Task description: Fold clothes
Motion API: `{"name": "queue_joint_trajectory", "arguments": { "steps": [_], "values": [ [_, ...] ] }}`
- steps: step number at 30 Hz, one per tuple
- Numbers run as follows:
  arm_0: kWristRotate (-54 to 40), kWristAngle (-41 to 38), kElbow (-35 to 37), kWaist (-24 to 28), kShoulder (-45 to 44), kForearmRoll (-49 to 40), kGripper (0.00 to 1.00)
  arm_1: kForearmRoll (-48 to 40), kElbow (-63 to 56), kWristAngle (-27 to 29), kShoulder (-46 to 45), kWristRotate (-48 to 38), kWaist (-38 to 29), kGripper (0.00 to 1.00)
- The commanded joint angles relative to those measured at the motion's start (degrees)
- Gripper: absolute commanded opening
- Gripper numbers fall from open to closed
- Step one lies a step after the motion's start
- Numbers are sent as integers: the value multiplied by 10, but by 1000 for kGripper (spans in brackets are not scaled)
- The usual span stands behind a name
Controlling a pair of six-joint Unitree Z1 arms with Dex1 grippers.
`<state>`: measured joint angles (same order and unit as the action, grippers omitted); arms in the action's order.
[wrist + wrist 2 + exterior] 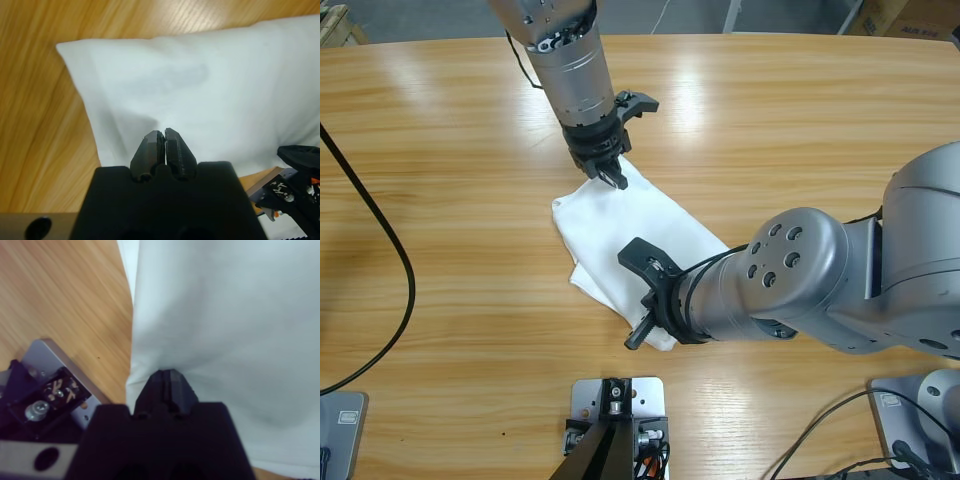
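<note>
- Right fingers (pixel 167 374) clenched on a puckered fold of the white T-shirt (pixel 620 215); the forearm reaches in low from the right.
- Left fingers (pixel 162 134) pressed together, tips over the shirt's far edge; the arm points steeply down.
- The shirt lies folded on the counter (pixel 450 200) between the 2 grippers.
</note>
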<state>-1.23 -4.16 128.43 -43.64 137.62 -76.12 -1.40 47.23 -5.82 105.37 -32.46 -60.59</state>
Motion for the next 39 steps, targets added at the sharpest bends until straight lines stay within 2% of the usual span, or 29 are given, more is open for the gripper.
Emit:
{"name": "queue_joint_trajectory", "arguments": {
  "steps": [1, 11, 22, 26, 29, 34, 35, 36, 38, 39],
  "values": [
    [20, -25, -1, 13, 42, 18, 0, -4, -32, -23, 70, -19, -11, 0],
    [32, -38, 14, 14, 77, 21, 0, -3, -35, -24, 81, -24, -20, 0],
    [100, 80, 11, -18, 103, 17, 0, 6, -55, -17, 55, -32, -20, 0],
    [107, 80, 12, -21, 103, 16, 0, 6, -58, -15, 55, -33, -20, 0],
    [113, 91, 5, -14, 73, 6, 0, 12, -57, -6, 36, -31, -20, 0],
    [110, 116, -19, 5, -18, 6, 0, 116, -27, 54, -58, -13, -20, 12],
    [110, 120, -21, 7, -38, 6, 0, 131, -21, 64, -87, -7, -20, 570],
    [108, 121, -21, 8, -59, 7, 0, 148, -13, 76, -118, -3, -20, 983],
    [84, 120, -22, 8, -98, 7, 0, 190, 9, 98, -175, 2, -20, 1000],
    [71, 119, -25, 7, -116, 8, 199, 204, 19, 101, -198, 3, -20, 1000]
  ]
}}
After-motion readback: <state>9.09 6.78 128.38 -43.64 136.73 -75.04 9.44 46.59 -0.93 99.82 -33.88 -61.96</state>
